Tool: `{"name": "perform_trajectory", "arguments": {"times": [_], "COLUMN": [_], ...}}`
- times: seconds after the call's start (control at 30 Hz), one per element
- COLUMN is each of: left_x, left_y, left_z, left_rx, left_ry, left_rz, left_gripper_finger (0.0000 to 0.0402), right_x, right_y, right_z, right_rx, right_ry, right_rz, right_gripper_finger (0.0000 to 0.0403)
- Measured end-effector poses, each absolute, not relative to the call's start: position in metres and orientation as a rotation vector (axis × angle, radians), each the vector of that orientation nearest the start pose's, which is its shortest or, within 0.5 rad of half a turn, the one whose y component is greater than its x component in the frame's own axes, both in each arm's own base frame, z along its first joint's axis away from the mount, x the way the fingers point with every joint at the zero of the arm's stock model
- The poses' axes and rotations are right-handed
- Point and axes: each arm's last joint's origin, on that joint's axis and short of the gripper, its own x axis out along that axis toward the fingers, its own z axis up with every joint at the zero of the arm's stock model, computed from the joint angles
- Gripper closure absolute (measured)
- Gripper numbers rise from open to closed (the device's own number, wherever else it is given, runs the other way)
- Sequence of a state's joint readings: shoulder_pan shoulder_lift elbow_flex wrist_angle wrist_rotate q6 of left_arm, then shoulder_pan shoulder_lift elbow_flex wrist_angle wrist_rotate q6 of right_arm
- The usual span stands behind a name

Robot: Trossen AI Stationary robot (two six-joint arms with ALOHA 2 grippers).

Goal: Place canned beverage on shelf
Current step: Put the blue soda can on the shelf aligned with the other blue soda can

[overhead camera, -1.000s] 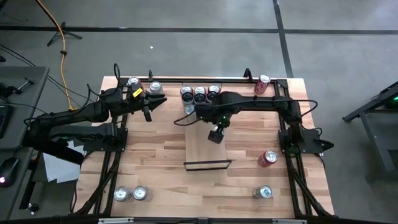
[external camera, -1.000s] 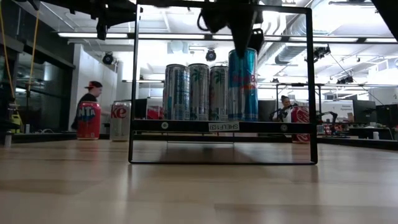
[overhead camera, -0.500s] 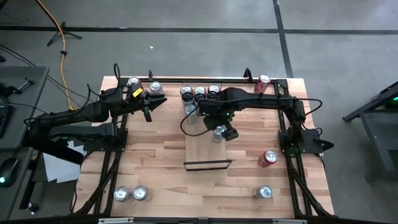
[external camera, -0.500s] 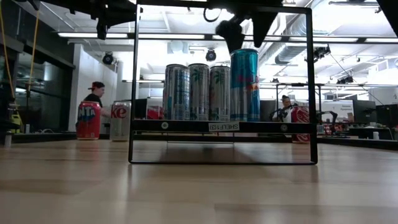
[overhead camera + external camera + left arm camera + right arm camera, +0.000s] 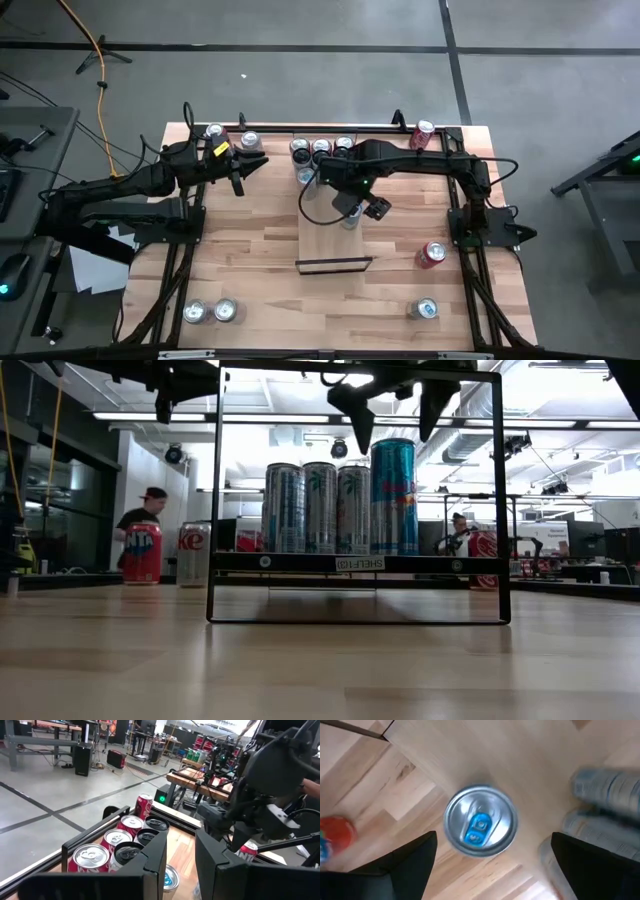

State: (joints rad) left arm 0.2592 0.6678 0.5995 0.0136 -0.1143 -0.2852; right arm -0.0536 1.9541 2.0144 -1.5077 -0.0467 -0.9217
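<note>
Right hand (image 5: 392,420) (fingers spread) above can (image 5: 394,497) on shelf (image 5: 355,563)

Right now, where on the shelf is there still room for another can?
The shelf is bare from the teal can just set down to the near black rail. The open right gripper hovers above that can. The far end is crowded: two rows of three cans stand there, with another can in front of them.
</note>
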Motion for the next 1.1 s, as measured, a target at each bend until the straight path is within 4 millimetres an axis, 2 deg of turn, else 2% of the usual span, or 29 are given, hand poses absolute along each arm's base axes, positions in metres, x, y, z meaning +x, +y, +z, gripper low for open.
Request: {"name": "perform_trajectory", "arguments": {"times": [0.17, 0.27, 0.5, 0.7, 1.1], "left_x": [0.151, 0.151, 0.149, 0.149, 0.149], "left_y": [0.044, 0.043, 0.045, 0.045, 0.045], "left_z": [0.301, 0.297, 0.292, 0.292, 0.291], "left_rx": [-0.289, -0.298, -0.340, -0.337, -0.337], "left_ry": [0.043, 0.078, 0.116, 0.114, 0.129], "left_rz": [0.385, 0.391, 0.459, 0.482, 0.485], "left_gripper_finger": [0.0346, 0.0347, 0.0349, 0.0349, 0.0349], "right_x": [0.372, 0.373, 0.375, 0.380, 0.387], "right_y": [-0.012, -0.007, -0.005, -0.006, -0.006], "right_z": [0.327, 0.327, 0.328, 0.329, 0.330], "right_rx": [-0.723, -0.679, -0.540, -0.539, -0.412], "right_ry": [1.278, 1.260, 1.274, 1.237, 1.196], "right_rz": [0.736, 0.753, 0.649, 0.619, 0.487], "right_gripper_finger": [0.0025, 0.0025, 0.0025, 0.0025, 0.0025]}}
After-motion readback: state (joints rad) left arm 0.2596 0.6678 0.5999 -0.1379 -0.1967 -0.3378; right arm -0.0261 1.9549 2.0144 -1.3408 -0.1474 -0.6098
